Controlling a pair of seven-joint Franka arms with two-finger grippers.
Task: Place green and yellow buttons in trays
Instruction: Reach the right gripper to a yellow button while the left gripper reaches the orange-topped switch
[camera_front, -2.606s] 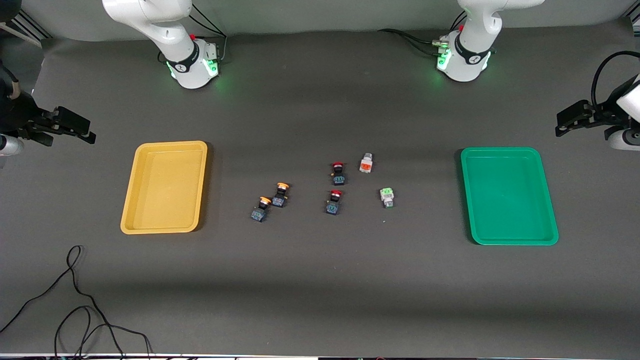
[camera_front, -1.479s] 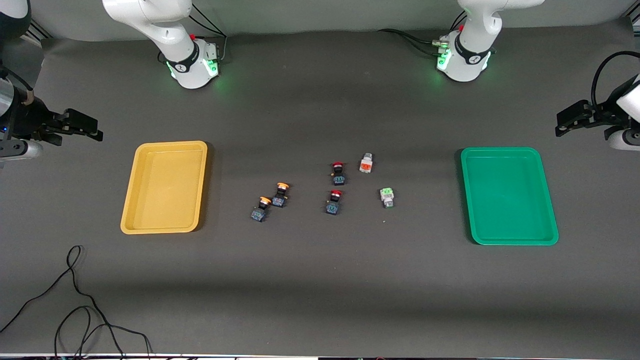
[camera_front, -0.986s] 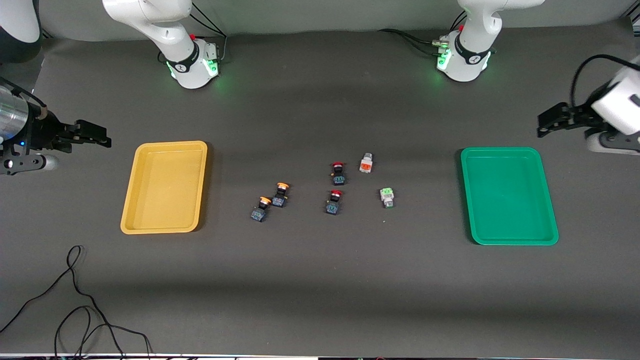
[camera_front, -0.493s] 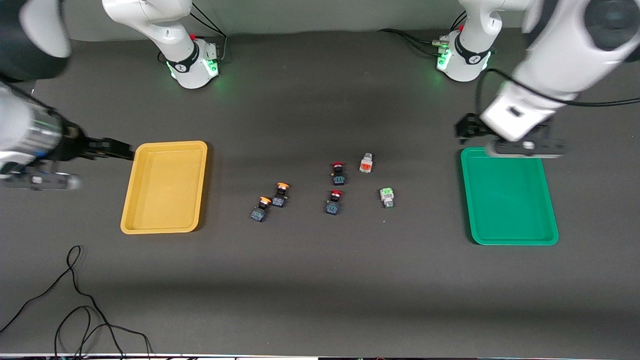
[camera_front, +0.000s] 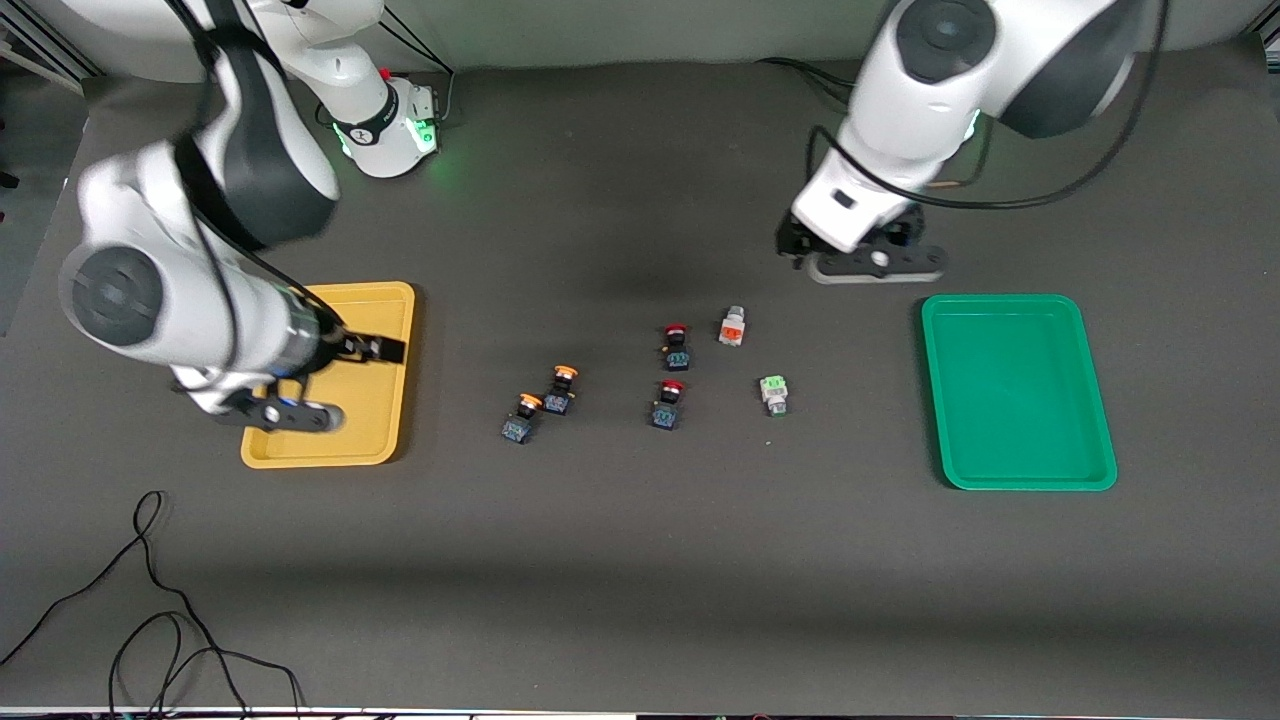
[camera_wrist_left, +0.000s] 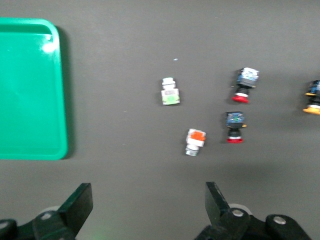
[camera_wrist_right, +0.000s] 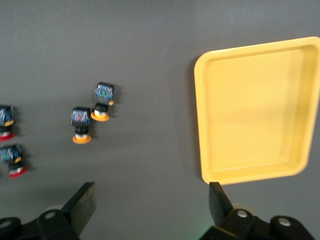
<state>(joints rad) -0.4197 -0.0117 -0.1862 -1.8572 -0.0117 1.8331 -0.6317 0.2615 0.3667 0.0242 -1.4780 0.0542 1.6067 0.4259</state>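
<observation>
Trays (camera_front: 1017, 306) two, yellow-capped buttons (camera_front: 560, 388) two, red-capped buttons (camera_front: 676, 345) two, white buttons (camera_front: 773, 393) two.

It looks like a robot lab: two white robot arms (camera_front: 250, 150) bolted on a dark counter (camera_front: 640, 560) with loose cables (camera_front: 150, 600).

The high front camera faces both robot bases across the dark grey table (camera_front: 640, 600), while both wrist cameras look straight down, sharing the red-capped black push buttons (camera_wrist_left: 235, 126) mid-table.

clear: bare mat around green-faced button (camera_front: 773, 394) | tight: 2 yellow-capped buttons (camera_front: 540, 402) nearly touching | red-capped buttons (camera_front: 672, 375) beside
</observation>
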